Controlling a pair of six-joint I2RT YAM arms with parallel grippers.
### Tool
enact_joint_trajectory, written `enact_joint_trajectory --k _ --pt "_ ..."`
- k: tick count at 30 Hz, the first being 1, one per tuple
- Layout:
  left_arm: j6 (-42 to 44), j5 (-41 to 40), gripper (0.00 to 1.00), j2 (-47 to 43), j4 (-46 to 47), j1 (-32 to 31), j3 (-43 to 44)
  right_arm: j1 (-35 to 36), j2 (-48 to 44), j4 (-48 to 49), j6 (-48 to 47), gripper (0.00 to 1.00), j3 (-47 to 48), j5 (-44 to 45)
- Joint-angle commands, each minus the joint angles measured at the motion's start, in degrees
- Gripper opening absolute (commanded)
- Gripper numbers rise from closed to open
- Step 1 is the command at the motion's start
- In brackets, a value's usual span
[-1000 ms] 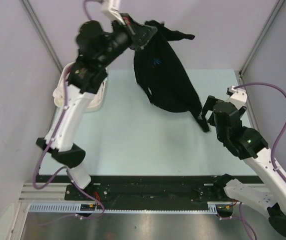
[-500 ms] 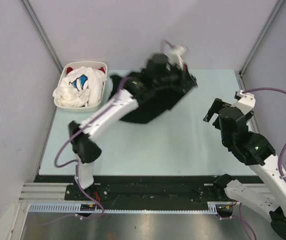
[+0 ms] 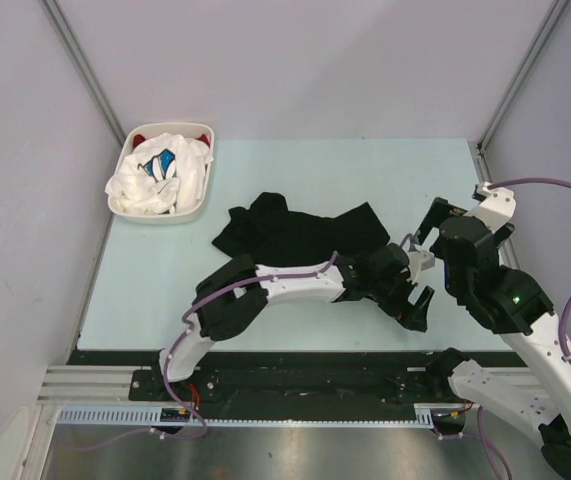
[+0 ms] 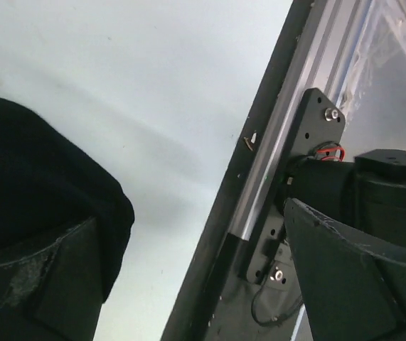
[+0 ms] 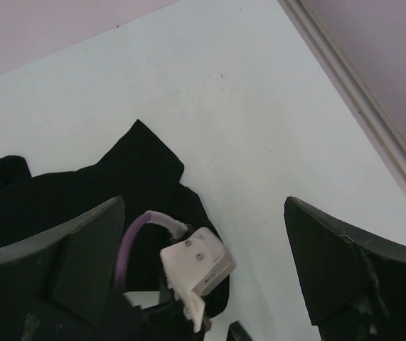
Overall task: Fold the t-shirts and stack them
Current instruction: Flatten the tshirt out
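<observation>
Black cloth takes the middle of the table (image 3: 265, 180): the black t-shirt (image 3: 295, 235) lies there unfolded in a rumpled heap, one sleeve poking toward the far left and a broader flap reaching right. We see the left arm stretched low across the near half of the table, with the left gripper (image 4: 192, 220) out past the shirt's near right edge. In its wrist view the fingers (image 4: 39, 284) are spread wide with only bare table between them, and the shirt's hem sits just beside the left finger, not pinched. Past the gap runs the dark rail (image 4: 259, 177) at the table's near edge. The right gripper (image 5: 204, 206) hangs over the right side of the table, tilted toward the shirt. Its jaws are likewise splayed and hold nothing, and below them we make out a pointed fold of the black shirt and the left arm's purple cable (image 5: 140, 227). In the far left corner stands the basket (image 3: 190, 212), holding a bunched white t-shirt (image 3: 155, 175) with blue print. A sliver of red cloth (image 3: 137, 137) shows at its far rim.
</observation>
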Motion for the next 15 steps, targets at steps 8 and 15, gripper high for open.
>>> enact_joint_trajectory --k 8,15 --pt "3.23 -25.18 1.0 -42.85 -6.07 12.91 -21.56 0.83 10.01 11.11 -6.48 0.99 0.61 -10.92" --pt "-3.62 -26.41 1.0 -66.26 -8.19 34.26 -42.92 6.88 35.13 15.51 -11.14 0.98 9.92 -28.16"
